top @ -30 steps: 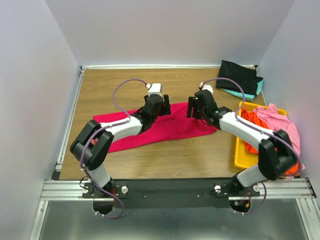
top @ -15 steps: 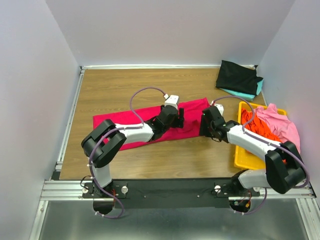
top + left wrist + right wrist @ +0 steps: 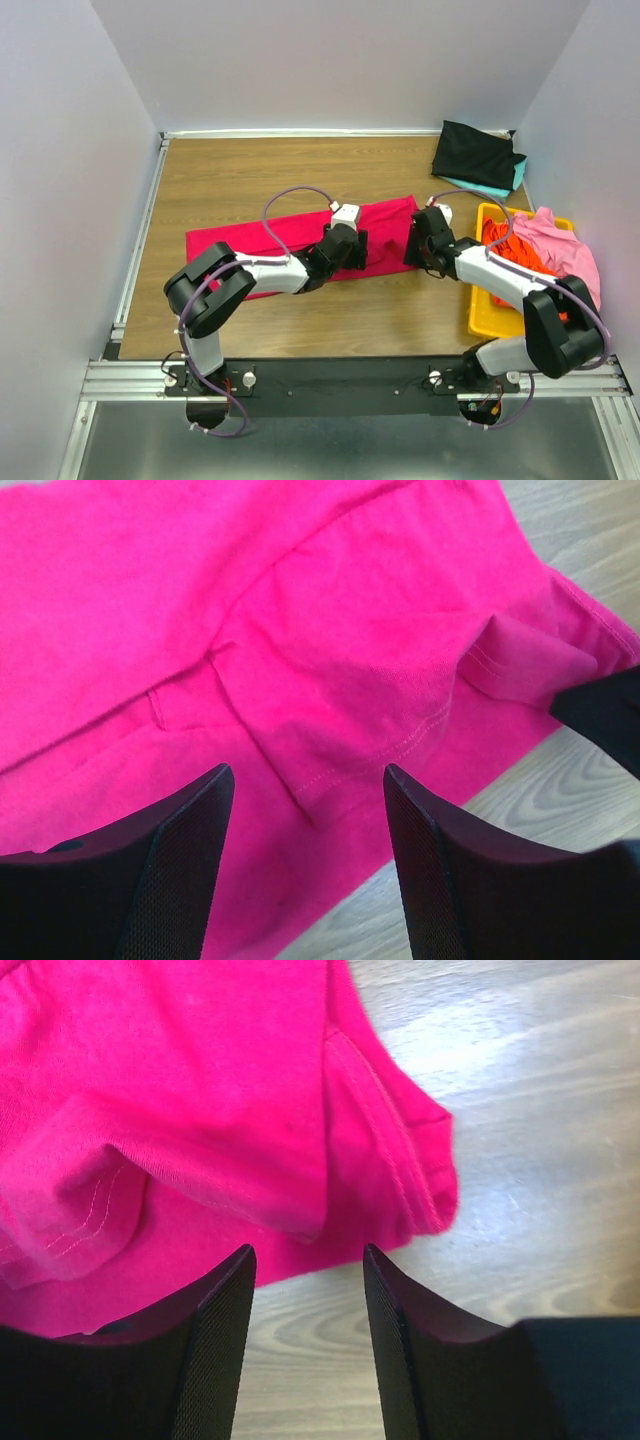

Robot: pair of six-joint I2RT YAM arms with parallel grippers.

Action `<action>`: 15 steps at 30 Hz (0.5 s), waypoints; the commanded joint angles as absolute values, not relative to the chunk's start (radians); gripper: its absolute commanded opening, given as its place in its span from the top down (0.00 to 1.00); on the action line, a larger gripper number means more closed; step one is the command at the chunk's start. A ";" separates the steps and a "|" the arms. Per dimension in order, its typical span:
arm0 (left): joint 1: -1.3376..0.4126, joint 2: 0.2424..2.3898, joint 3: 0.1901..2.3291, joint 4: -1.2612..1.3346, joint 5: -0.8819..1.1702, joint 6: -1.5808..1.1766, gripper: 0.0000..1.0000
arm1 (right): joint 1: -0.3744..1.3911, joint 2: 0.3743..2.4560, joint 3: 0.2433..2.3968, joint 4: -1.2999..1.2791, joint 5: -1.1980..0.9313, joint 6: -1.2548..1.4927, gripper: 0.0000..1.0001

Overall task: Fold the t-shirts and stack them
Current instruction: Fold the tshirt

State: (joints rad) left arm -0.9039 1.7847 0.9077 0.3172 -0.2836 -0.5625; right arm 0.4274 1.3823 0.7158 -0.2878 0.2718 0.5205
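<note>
**A:** Where is the crimson-red cotton t-shirt?

**B:** It lies folded into a long band across the middle of the wooden table. Its right end is near the yellow plastic bin, which holds the pink shirt and the orange shirt.

**A:** And the grippers?

**B:** The left gripper hovers over the band's near edge, fingers spread, gripping nothing. The right gripper is spread too, above the hemmed corner and partly over bare wood.

**A:** What could go wrong?

**B:** Layers, most likely. Loose flaps lie under both grippers, so closing on the top layer alone would pull the fold open. The right one could also miss the corner, and then the band would twist on lifting.
</note>
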 commanded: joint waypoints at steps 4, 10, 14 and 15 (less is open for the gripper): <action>-0.930 1.786 0.905 0.321 -0.319 -0.594 0.32 | 0.405 1.453 0.732 -0.199 0.203 0.494 0.49; -0.936 1.786 0.904 0.316 -0.330 -0.598 0.34 | 0.396 1.502 0.738 -0.172 0.183 0.489 0.53; -0.939 1.795 0.904 0.310 -0.330 -0.600 0.35 | 0.390 1.509 0.735 -0.166 0.172 0.491 0.59; -0.940 1.798 0.902 0.305 -0.330 -0.600 0.37 | 0.391 1.500 0.732 -0.166 0.169 0.491 0.63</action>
